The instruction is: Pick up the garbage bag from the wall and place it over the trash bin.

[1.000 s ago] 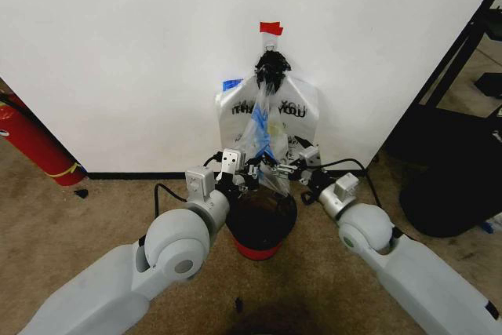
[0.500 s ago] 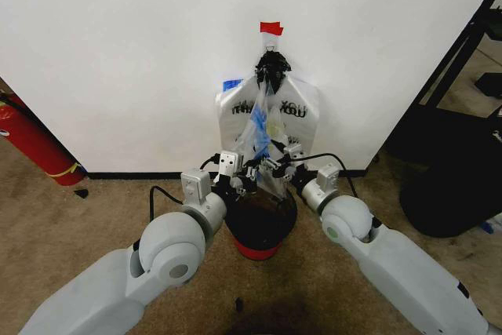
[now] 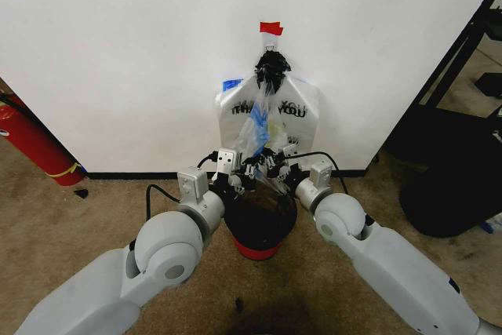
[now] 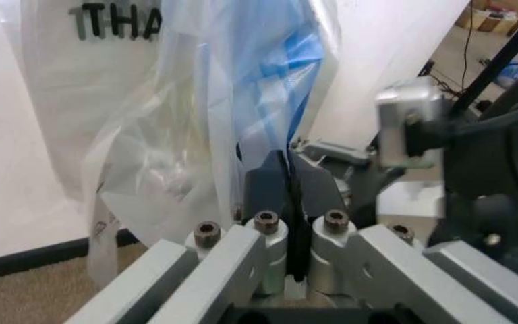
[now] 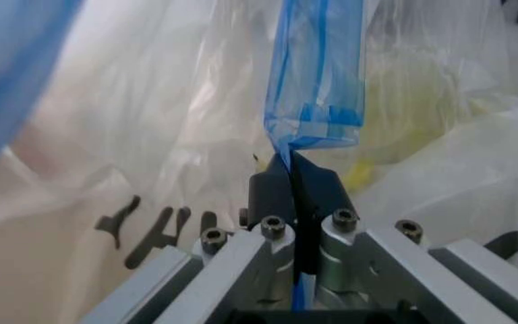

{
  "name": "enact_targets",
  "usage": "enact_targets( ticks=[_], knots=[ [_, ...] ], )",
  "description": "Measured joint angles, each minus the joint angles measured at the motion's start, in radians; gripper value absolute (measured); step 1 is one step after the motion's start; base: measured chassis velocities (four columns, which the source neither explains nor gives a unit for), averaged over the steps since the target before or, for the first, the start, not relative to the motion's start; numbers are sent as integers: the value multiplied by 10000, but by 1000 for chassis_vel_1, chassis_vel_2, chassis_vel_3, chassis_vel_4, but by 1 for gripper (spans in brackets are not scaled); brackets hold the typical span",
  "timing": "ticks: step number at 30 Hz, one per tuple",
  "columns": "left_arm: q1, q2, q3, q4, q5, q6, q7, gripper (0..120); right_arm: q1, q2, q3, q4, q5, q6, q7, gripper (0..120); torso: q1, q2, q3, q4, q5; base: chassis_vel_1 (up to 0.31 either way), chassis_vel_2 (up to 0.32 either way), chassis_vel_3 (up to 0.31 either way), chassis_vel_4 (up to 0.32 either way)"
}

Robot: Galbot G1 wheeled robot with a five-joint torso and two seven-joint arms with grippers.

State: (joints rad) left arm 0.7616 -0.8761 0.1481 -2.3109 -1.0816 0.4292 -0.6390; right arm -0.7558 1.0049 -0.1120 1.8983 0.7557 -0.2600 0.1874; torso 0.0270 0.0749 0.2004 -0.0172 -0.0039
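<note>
The garbage bag [image 3: 263,131], see-through with blue patches, hangs from a black hook [image 3: 272,64] on the white wall [image 3: 118,52], under a red tape piece [image 3: 271,28]. Its lower end reaches down to the rim of the black mesh trash bin [image 3: 235,229]. My left gripper [image 3: 249,169] and right gripper [image 3: 271,168] sit side by side at that lower end. In the left wrist view the left gripper [image 4: 291,169] is shut with the bag's film [image 4: 241,101] at its tips. In the right wrist view the right gripper [image 5: 293,172] is shut on a blue strip of the bag [image 5: 318,88].
A white "THANK YOU" bag [image 3: 302,111] hangs flat behind the garbage bag. A red fire extinguisher [image 3: 31,143] leans at the left wall. A black shelf frame [image 3: 463,60] and a dark bag [image 3: 455,194] stand at the right. Brown carpet surrounds the bin.
My right arm has swung inward to the left, bringing its gripper up against the left one at the bag's lower end. The left arm has barely moved.
</note>
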Motion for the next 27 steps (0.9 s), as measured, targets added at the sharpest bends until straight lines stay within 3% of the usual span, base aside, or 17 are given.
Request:
enact_targets(
  ticks=[5, 14, 17, 27],
  knots=[
    [234, 10, -190, -14, 5, -28, 16, 0, -631, -61, 680, 483, -71, 269, -88, 0, 0, 0, 0, 1, 0, 0, 0, 0, 0],
    [1016, 151, -838, -369, -49, -234, 71, 0, -3330, -331, 3577, 2239, 269, 1058, -692, 0, 0, 1, -1, -2, 1, 0, 0, 0, 0],
    [1272, 208, -999, -563, -92, -285, 120, 0, -3914, -304, 4071, 2528, 128, 1314, -891, 0, -1, 1, -1, -4, 0, 0, 0, 0, 0],
    [3358, 481, -1950, -1469, 710, -886, 975, 0, -5938, 431, 5614, 3601, -1148, 2515, -1575, 0, -1, 1, -1, 0, 0, 0, 0, 0, 0]
  ],
)
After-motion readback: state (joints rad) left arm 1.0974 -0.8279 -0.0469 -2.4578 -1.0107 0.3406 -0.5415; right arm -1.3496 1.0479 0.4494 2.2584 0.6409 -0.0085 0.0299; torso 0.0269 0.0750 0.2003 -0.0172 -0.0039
